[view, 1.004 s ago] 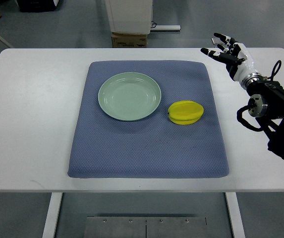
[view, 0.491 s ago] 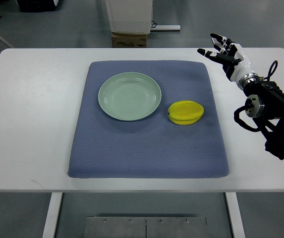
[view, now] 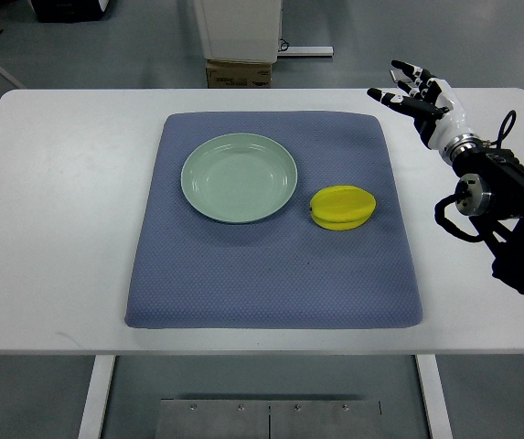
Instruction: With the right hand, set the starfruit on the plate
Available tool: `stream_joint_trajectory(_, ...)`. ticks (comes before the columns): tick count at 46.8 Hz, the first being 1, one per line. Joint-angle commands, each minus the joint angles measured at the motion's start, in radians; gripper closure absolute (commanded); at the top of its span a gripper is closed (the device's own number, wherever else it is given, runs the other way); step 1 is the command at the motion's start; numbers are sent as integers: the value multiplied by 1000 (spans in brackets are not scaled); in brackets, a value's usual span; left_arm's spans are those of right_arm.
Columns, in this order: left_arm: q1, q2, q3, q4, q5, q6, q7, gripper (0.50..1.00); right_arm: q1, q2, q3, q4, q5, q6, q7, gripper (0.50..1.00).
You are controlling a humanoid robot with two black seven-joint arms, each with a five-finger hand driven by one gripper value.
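We see the plate (view: 239, 177) empty, the starfruit (view: 342, 208) at its four o'clock, our right hand (view: 423, 102) hovering with fingers spread.

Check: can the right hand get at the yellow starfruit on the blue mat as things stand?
Probably yes. The right hand hovers open over the white table, off the blue mat's far right corner. The yellow starfruit lies uncovered beside the pale green plate, nothing between.

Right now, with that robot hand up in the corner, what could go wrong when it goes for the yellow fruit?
The starfruit is ridged and rounded, so the right hand, open and far off, might nudge it across the mat rather than grip it. It also lies close beside the plate, so a clumsy reach could bump the plate.
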Motion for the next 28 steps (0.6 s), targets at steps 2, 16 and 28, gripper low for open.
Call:
stream_joint_trajectory(2, 0, 0, 0, 0, 0, 0, 0, 500, 0, 2, 0, 1, 0, 0, 0, 502)
stream_joint_trajectory(16, 0, 0, 0, 0, 0, 0, 0, 500, 3, -15, -138, 31, -9, 5, 26, 502)
stream_joint_trajectory(28, 0, 0, 0, 0, 0, 0, 0, 500, 24, -83, -294, 141, -95, 8, 74, 502)
